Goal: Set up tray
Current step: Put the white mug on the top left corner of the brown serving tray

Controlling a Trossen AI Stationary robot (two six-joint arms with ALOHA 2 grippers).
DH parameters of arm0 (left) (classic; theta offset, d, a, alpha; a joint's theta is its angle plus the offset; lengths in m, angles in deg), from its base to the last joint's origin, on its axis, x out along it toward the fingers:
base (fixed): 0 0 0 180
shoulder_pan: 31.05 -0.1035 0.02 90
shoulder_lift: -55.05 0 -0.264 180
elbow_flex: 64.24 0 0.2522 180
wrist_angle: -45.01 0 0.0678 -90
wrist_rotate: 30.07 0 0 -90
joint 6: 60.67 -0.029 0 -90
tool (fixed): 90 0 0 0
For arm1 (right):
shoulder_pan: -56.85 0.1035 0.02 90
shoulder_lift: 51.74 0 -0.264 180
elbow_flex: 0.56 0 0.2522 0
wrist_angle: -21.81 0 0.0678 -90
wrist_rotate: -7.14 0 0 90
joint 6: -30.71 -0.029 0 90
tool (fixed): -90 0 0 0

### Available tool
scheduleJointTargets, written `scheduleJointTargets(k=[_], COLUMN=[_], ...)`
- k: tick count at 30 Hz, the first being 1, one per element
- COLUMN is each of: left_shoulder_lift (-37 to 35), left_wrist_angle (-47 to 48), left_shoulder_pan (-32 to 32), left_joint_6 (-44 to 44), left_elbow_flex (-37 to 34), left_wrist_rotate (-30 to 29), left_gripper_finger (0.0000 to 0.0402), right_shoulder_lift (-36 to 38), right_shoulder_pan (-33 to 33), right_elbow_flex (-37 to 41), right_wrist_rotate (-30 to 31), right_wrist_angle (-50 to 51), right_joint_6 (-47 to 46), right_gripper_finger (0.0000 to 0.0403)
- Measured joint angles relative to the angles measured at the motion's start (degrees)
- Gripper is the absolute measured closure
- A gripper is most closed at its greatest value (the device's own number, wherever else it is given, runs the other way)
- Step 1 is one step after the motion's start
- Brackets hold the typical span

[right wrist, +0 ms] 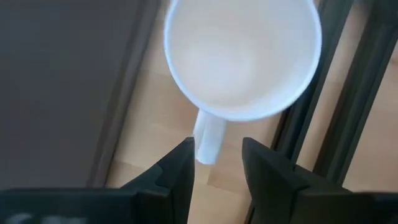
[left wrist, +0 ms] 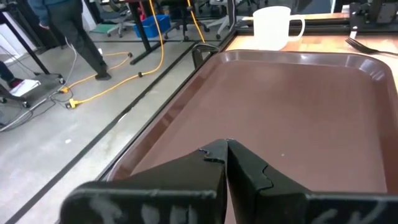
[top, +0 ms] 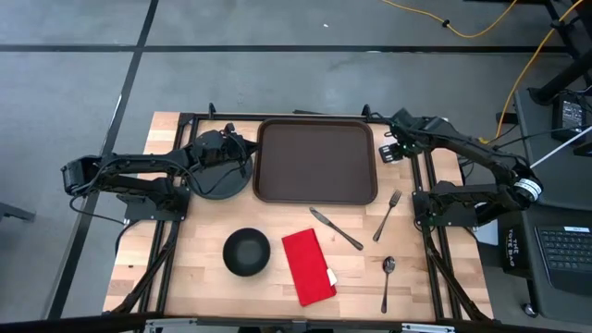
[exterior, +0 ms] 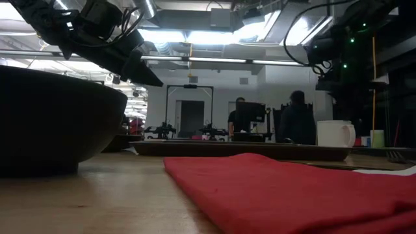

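The left claw [top: 242, 159] hovers over the round black plate [top: 219, 182] at the tray's left rim, its fingers [left wrist: 239, 163] pressed together and holding nothing. In the left wrist view they point across the tray's bare floor. If this arm drops as it is, the shut tips may strike the plate's edge or nudge the tray sideways, since they cannot straddle a rim until they part.

The tray [top: 315, 159] lies flat at the back middle of the tabletop [top: 185, 268], with nothing on it. In front of it lie the black bowl [top: 246, 252], the red napkin [top: 307, 266], the knife [top: 336, 228], the fork [top: 387, 215] and the spoon [top: 387, 282], the knife's tip almost at the tray's rim, the others apart from it, and all not yet placed.

The right claw [right wrist: 216, 163] hangs above the white mug [right wrist: 242, 59], just beside the tray's right rim, its fingers spread with the mug's handle [right wrist: 208, 137] showing between them. The handle is thin and lies closer to one finger. If the claw closes off-centre, the mug will likely swivel or tip against the frame rail beside it. A grip on the handle alone also looks weak: I judge that the mug may swing and clip the tray's raised rim when carried across.
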Motion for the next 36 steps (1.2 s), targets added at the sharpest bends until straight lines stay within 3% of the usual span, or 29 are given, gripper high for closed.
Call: scheduleJointTargets(k=[12, 36], left_shoulder_lift=[0.0, 0.0], left_wrist_angle=[-0.02, -0.02], left_shoulder_pan=[0.0, 0.0], left_joint_6=[-0.24, -0.26], left_elbow_flex=[0.0, 0.0], left_wrist_rotate=[-0.02, -0.04], left_gripper_finger=[0.0398, 0.0398], right_shoulder_lift=[0.0, 0.0], right_shoulder_pan=[0.02, 0.01], right_elbow_flex=[2.97, 2.96], right_wrist_rotate=[0.07, 0.18], right_wrist_angle=[-7.99, -7.58], right_joint_6=[0.28, -6.14], right_gripper_finger=[0.0264, 0.0264])
